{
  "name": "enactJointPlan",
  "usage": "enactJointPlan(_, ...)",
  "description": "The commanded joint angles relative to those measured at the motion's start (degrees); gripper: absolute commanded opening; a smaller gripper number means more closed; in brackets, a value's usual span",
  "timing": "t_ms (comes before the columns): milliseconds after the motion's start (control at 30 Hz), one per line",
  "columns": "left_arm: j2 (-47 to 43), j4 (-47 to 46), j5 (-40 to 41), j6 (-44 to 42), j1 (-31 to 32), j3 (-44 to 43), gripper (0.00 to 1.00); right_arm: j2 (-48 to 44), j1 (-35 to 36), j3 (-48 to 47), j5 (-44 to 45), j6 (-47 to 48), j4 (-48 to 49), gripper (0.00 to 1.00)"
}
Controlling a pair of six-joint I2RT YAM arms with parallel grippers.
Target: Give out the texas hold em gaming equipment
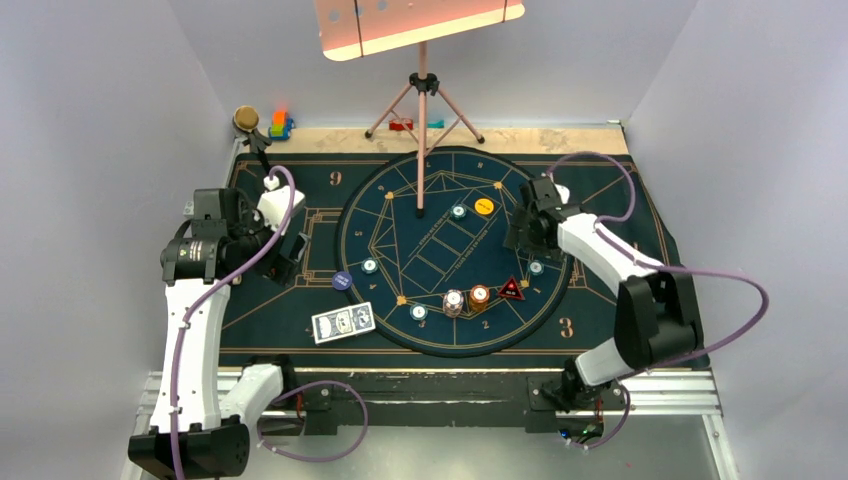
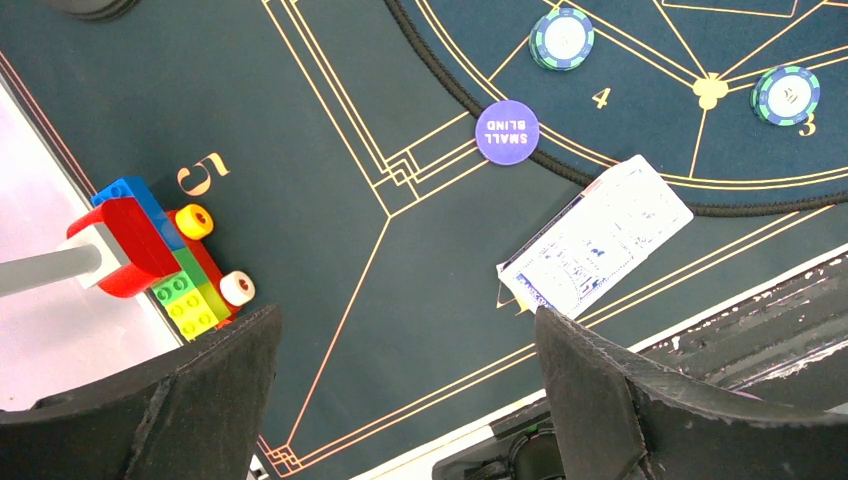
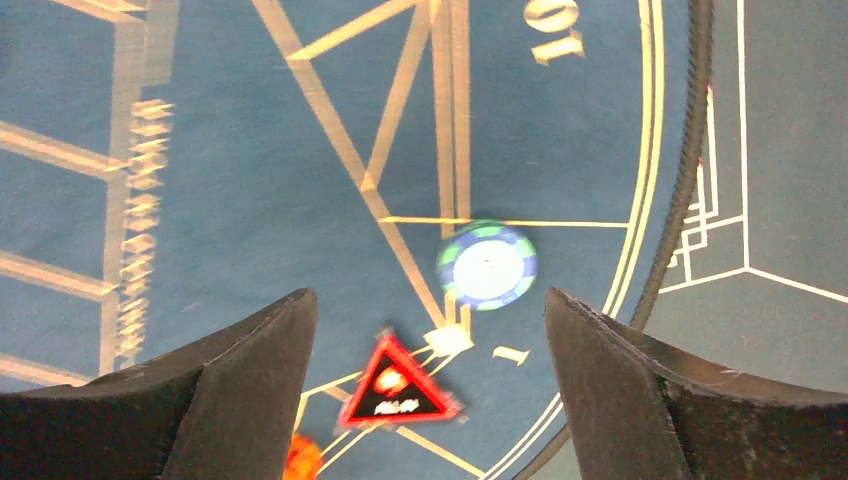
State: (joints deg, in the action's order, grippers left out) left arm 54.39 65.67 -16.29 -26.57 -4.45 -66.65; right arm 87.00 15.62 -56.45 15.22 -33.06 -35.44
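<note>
Currently: right gripper (image 3: pixel 428 305) has its jaws apart and holds nothing. A teal-and-white chip (image 3: pixel 487 265) lies flat on the felt mat (image 3: pixel 230 180) just ahead of it, and the red-edged triangular marker (image 3: pixel 400 385) lies back toward its palm. Left gripper (image 2: pixel 405 320) is spread wide and empty. The card pile (image 2: pixel 597 237) is ahead to its right, the purple small-blind button (image 2: pixel 507 131) farther ahead.

Judgement: partway. Single teal chips sit at several seat marks. The orange chip stack (image 1: pixel 479 295), the pale stack (image 1: pixel 454 300) beside it and the cards look undistributed.
</note>
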Motion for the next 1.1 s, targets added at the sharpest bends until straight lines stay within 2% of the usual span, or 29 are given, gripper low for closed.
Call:
enactJointPlan(0,0.2,-0.5,-1.4,0.4,-0.3,-0.5,1.00,-6.1,11.2,-9.2,5.0,2.8,-4.2,0.90)
enactJointPlan(167,0.6,-0.6,-2.3,0.9,-0.3,-0.3,1.00,-6.0,24.5,-14.3,3.2,4.8,-5.9,0.92)
enactJointPlan(367,0.7,-0.6,-2.3,0.9,-0.3,-0.2,1.00,-3.5,35.1,-13.9,-2.9,10.3,-5.0,0.97)
enactJointPlan(533,0.6,-0.7,-1.9,1.0,-0.2,-0.4,1.00,-0.6,38.3,-13.0,-4.5,12.0,-5.9,0.97)
enactJointPlan(1067,-0.2,-0.5,-1.0,0.7,-0.3,-0.2,1.00,5.2,39.1,-8.6,-5.0,12.7,-3.7,0.78)
